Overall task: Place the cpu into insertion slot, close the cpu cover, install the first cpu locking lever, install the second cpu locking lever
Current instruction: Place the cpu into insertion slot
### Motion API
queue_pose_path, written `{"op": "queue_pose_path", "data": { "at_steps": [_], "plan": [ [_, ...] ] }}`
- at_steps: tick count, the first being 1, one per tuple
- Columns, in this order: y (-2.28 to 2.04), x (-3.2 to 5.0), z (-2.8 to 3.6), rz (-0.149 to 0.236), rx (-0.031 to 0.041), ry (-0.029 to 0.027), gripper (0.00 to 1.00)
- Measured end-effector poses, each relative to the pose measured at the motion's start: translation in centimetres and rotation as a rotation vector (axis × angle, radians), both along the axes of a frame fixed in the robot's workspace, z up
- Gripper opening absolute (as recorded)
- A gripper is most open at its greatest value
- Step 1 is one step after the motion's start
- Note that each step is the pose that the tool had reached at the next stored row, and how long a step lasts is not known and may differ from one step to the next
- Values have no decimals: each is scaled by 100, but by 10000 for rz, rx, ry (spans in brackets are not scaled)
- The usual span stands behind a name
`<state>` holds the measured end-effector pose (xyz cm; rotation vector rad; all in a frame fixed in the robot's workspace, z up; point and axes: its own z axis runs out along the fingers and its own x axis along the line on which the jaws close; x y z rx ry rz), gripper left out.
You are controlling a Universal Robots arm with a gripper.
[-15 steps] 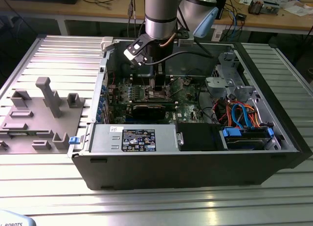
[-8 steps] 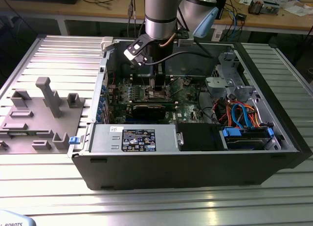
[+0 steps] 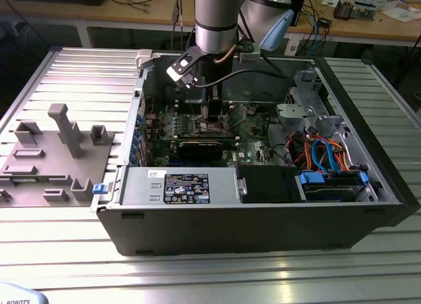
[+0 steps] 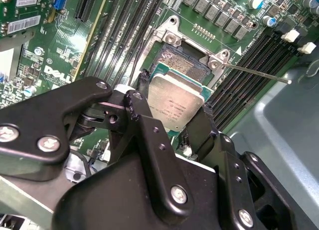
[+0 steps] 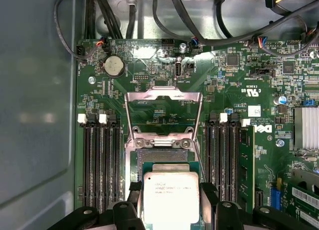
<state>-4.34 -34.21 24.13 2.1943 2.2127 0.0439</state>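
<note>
My gripper (image 4: 172, 115) is shut on the cpu (image 4: 175, 103), a silvery square chip held flat by its two opposite edges between black fingers (image 4: 137, 103). In the first wrist view the cpu (image 5: 171, 197) hangs just over the near part of the insertion slot (image 5: 162, 158), whose dark pin field shows beyond it. It seems to hover rather than sit in the slot. The cpu cover (image 5: 163, 115) stands flipped up, an open metal frame. A thin locking lever (image 4: 259, 73) sticks out to one side, unlatched. In the exterior view the gripper (image 3: 214, 116) reaches down into the computer case (image 3: 263, 218).
Long black memory slots (image 5: 102, 165) flank the socket on both sides. Black cables (image 5: 164, 11) run along the board's far edge. The case holds a power supply (image 3: 181, 185) and a drive bay with blue cables (image 3: 329, 156). A grey fixture tray (image 3: 52, 152) lies at the exterior view's left.
</note>
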Motion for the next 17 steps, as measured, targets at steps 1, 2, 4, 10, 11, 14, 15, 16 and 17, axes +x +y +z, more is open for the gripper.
{"op": "queue_pose_path", "data": {
  "at_steps": [1, 2, 4, 10, 11, 14, 15, 16, 17],
  "plan": [
    [2, 0, -1, 1, -1, 0, 55],
    [3, 0, -2, 0, 0, 0, 55],
    [8, 0, -5, 0, 0, 0, 55],
    [31, 0, -13, -1, -1, 1, 55],
    [38, 0, -14, 0, -1, 1, 55],
    [71, 0, -25, 0, 0, 0, 55],
    [80, 0, -33, 0, 0, 0, 55],
    [84, 0, -40, 0, -1, 0, 55],
    [87, 1, -49, 2, -6, 1, 55]
  ]
}}
